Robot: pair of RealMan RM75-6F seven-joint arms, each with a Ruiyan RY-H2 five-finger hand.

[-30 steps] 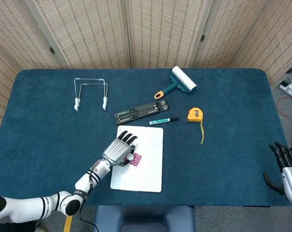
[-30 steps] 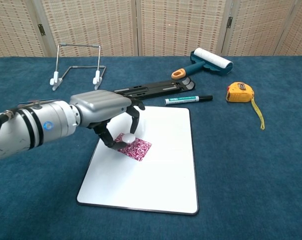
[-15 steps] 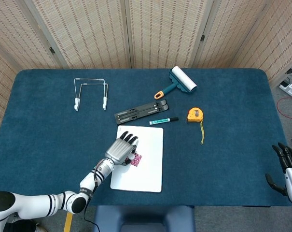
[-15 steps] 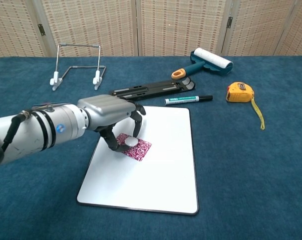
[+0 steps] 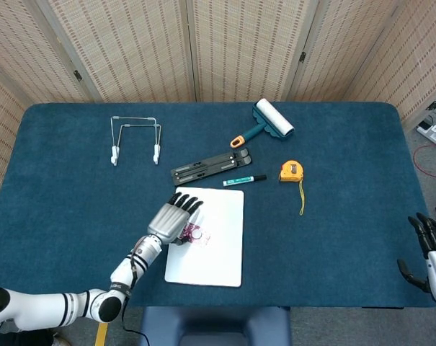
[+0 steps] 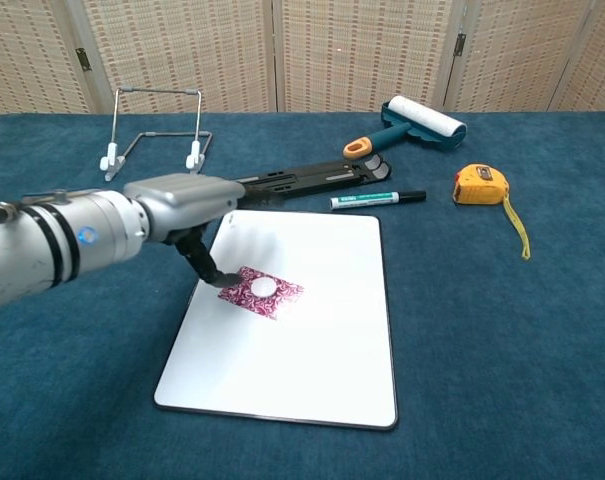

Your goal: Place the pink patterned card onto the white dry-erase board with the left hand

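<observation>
We see the pink patterned card (image 6: 261, 291) lying flat on the white dry-erase board (image 6: 312, 340). Our left hand (image 6: 187, 200) hovers at the card's left edge, fingers apart, holding nothing.

We see bright, even overhead light in both views, soft shadows only. Left hand (image 6: 187, 205) fingers motion-blurred in chest view. Mild sheen on whiteboard (image 6: 322, 330). No edge distortion.
</observation>
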